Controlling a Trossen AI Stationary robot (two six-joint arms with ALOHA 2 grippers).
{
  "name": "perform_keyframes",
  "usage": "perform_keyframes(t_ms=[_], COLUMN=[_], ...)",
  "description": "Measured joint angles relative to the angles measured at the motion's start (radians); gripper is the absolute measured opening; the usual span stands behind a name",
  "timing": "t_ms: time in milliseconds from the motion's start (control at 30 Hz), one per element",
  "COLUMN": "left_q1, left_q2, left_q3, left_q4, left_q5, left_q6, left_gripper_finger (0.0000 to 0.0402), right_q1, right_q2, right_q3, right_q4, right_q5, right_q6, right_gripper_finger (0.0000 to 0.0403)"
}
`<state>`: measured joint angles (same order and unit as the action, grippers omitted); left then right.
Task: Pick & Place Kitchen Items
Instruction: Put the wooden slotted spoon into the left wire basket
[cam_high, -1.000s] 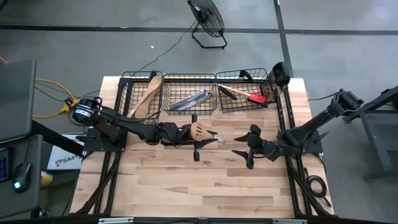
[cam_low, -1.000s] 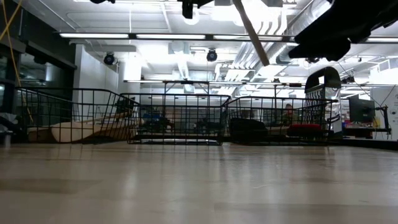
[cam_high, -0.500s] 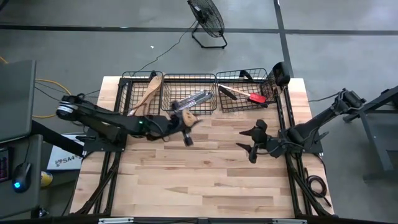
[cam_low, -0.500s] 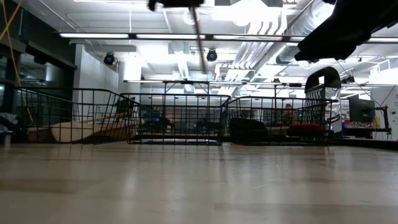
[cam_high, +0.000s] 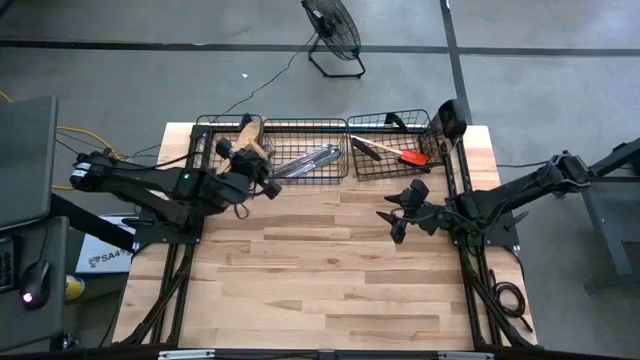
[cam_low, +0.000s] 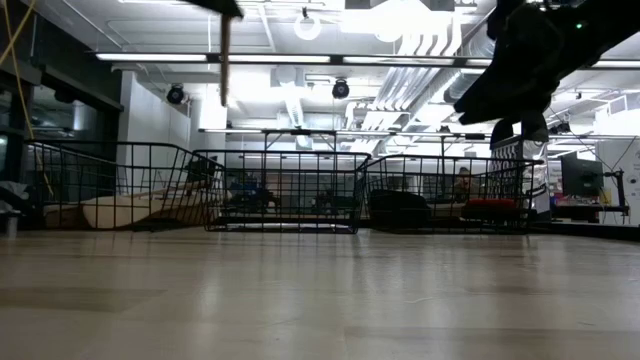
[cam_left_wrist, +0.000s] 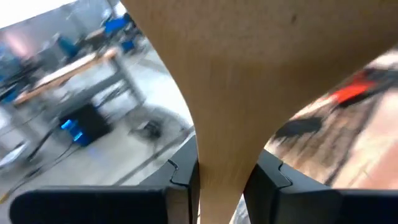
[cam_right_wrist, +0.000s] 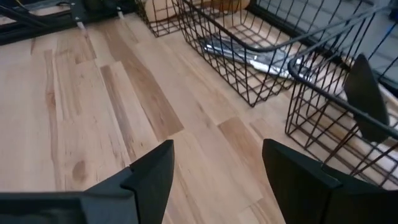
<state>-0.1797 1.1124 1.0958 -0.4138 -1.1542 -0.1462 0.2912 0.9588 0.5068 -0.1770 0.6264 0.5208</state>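
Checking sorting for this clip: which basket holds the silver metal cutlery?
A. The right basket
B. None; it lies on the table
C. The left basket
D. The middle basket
D: in the high view the silver cutlery lies inside the middle basket, between the other two.

Legible text: "SA4", seemingly
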Motion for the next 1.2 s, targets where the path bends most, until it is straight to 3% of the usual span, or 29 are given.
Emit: perform_keyframes(t_ms=[233, 467, 1067, 1200], left_q1=[0.156, 0.352, 0.694, 0.74], left_q2=[0.003, 0.003, 0.026, 0.041], left_q3=[-0.001, -0.001, -0.001, -0.001], left_q4=[-0.336, -0.512, -0.734, -0.755], left_q5=[0.007, 0.163, 0.595, 0.625], left_q6=[-0.294, -0.441, -0.49, -0.489], left_gripper_finger=[0.0077, 0.0077, 0.0077, 0.0077], right_q1=[-0.093, -0.156, -0.23, -0.229], right_q2=[0.0, 0.0, -0.051, -0.064], right_q3=[0.0, 0.0, 0.0, 0.0], right_q4=[0.0, 0.0, 0.001, 0.001], right_q5=[-0.09, -0.138, -0.214, -0.21], right_q6=[0.004, 0.003, 0.0, -0.01], right_gripper_finger=[0.0236, 0.0236, 0.0236, 0.0236])
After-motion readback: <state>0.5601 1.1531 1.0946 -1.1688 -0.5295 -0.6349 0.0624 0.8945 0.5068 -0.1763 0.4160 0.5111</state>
